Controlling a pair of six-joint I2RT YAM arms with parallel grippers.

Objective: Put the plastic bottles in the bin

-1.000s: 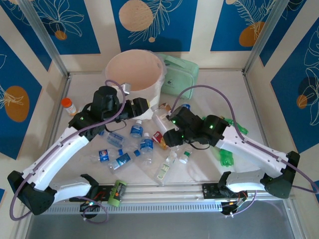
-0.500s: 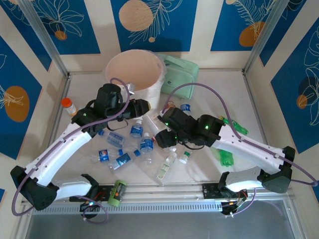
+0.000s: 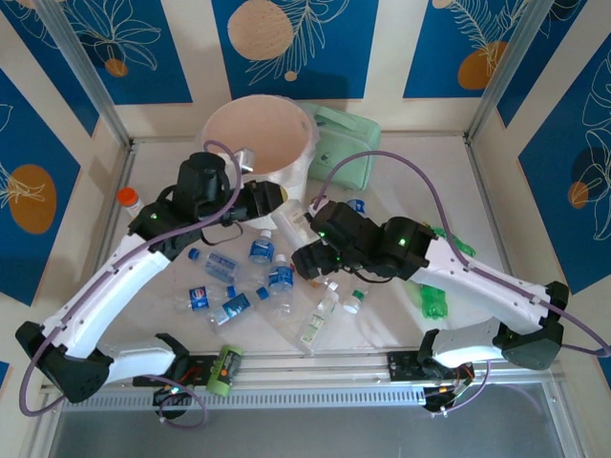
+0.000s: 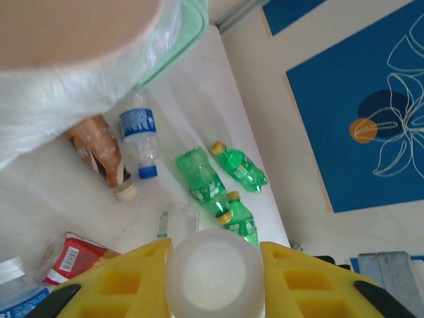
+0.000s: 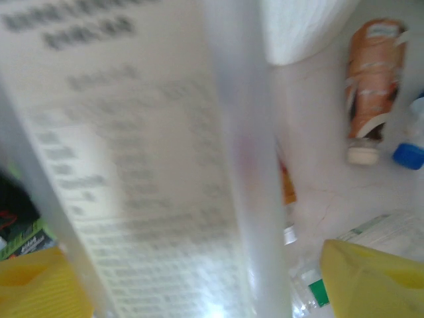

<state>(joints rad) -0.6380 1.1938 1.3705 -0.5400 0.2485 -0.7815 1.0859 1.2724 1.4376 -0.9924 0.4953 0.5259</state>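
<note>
My left gripper (image 4: 213, 281) is shut on a milky white plastic bottle (image 4: 213, 268), seen end-on between the yellow fingers (image 4: 119, 285). From above, this bottle (image 3: 291, 221) lies between the two wrists, just in front of the bin (image 3: 286, 172). My right gripper (image 5: 199, 278) is open; the same bottle (image 5: 146, 165), blurred, with printed text, runs between its spread fingers (image 5: 371, 275). The cream bin's bag-lined wall (image 4: 79, 86) looms at upper left. Green soda bottles (image 4: 202, 179), a copper-labelled bottle (image 4: 99, 149) and a blue-labelled one (image 4: 139, 132) lie on the table.
Several blue-labelled bottles (image 3: 263, 250) lie in front of the left arm, clear green-capped ones (image 3: 315, 324) nearer the front. Green bottles (image 3: 434, 301) lie at the right. A mint-green case (image 3: 344, 143) stands beside the bin. An orange-capped bottle (image 3: 131, 202) stands far left.
My left gripper has shut on the white bottle and my right gripper has opened off it. The right arm has moved left toward the left wrist.
</note>
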